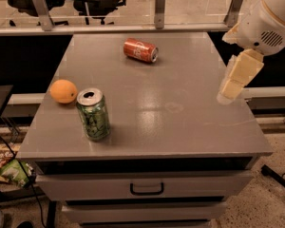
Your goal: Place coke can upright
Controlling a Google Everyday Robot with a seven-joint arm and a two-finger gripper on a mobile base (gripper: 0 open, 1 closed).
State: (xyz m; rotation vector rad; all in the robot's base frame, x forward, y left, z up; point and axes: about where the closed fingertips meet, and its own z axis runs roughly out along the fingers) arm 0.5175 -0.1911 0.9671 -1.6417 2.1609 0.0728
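Observation:
The coke can is red-orange with silver ends and lies on its side at the far middle of the grey table. My gripper is cream-coloured and hangs over the table's right edge, below the white arm housing. It is well to the right of the coke can and nearer to me, and touches nothing.
A green patterned can stands upright at the front left. A round orange fruit lies beside it at the left edge. The table has drawers below. Office chairs and a railing stand behind.

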